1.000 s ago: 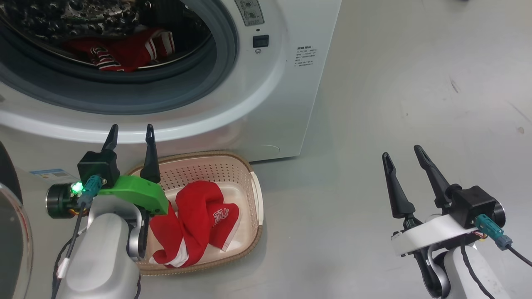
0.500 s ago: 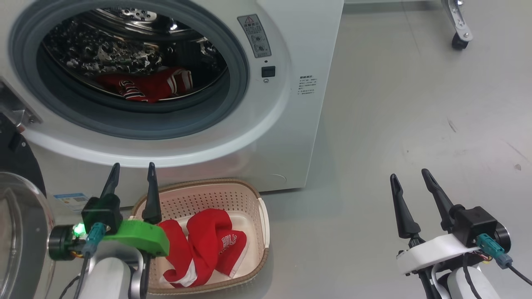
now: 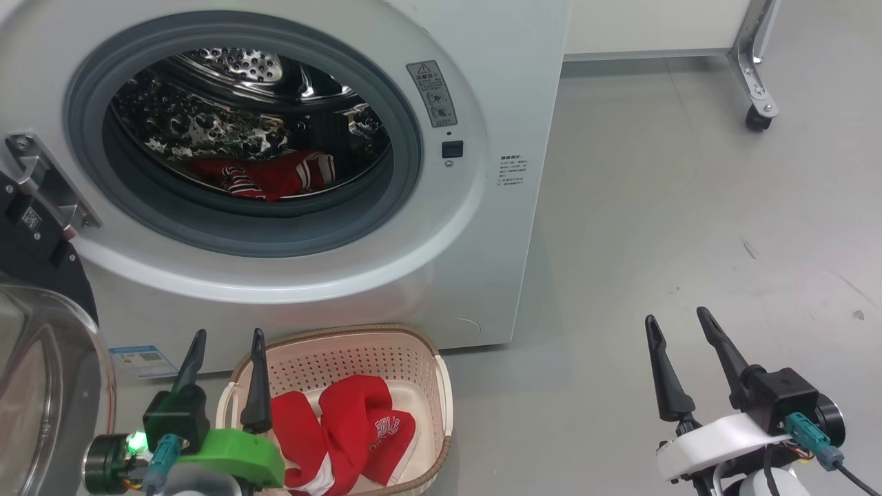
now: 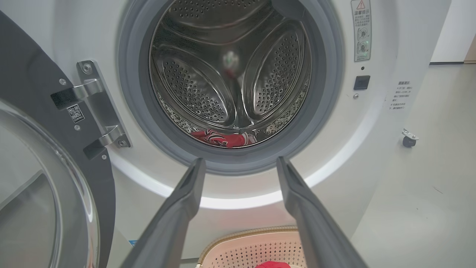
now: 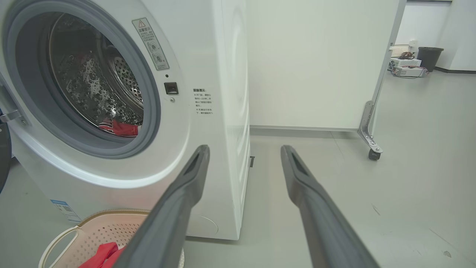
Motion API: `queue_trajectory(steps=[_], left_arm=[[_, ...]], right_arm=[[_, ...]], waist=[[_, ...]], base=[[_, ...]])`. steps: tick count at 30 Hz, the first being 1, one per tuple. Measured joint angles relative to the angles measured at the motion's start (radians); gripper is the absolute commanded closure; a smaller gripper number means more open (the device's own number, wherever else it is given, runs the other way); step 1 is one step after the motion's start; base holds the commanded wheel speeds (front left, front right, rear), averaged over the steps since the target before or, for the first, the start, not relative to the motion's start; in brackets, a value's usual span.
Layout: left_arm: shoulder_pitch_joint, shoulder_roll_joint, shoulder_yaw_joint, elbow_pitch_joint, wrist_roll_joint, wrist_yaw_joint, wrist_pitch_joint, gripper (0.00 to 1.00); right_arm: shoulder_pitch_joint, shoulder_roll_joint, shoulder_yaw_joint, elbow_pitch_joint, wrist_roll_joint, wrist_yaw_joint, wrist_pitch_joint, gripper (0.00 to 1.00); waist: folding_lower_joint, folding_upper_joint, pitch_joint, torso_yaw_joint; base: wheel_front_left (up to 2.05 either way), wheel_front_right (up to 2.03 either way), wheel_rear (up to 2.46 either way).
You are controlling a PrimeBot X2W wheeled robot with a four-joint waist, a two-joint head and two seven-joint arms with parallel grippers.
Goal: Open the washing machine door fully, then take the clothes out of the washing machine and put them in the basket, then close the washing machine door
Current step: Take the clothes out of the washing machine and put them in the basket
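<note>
Head view has the washing machine [image 3: 482,83] with its washing machine door [image 3: 48,386] swung open at the left. Red clothes [image 3: 269,178] lie at the bottom of the perforated steel drum [image 3: 207,124]. On the floor [image 3: 654,207], just in front of the machine, stands the basket [image 3: 386,339], holding a red garment [image 3: 358,434] with white trim. The left claw [image 3: 228,335] hovers at the basket's left edge, fingers apart and empty. The right claw [image 3: 675,317], well to the right over the floor, is likewise spread and empty.

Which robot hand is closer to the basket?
Left. The left gripper is right by the basket's left rim; the right gripper is far off to the basket's right, above the floor.
</note>
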Motion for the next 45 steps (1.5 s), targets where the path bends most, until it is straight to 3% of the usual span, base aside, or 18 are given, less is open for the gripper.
queue_trajectory(steps=[26, 45], left_arm=[[0.097, 0.004, -0.001, -0.159, 0.012, 0.007, 0.032, 0.0], [0.112, 0.005, 0.002, -0.238, 0.029, 0.015, 0.058, 0.0]], right_arm=[[0.036, 0.004, 0.011, -0.048, 0.0, -0.018, 0.009, 0.0], [0.048, -0.003, 0.016, -0.087, 0.0, -0.017, 0.019, 0.0]], waist=[[0.0, 0.0, -0.012, 0.018], [0.0, 0.0, 0.04, 0.032]], base=[[0.0, 0.0, 0.0], [0.0, 0.0, 0.0]])
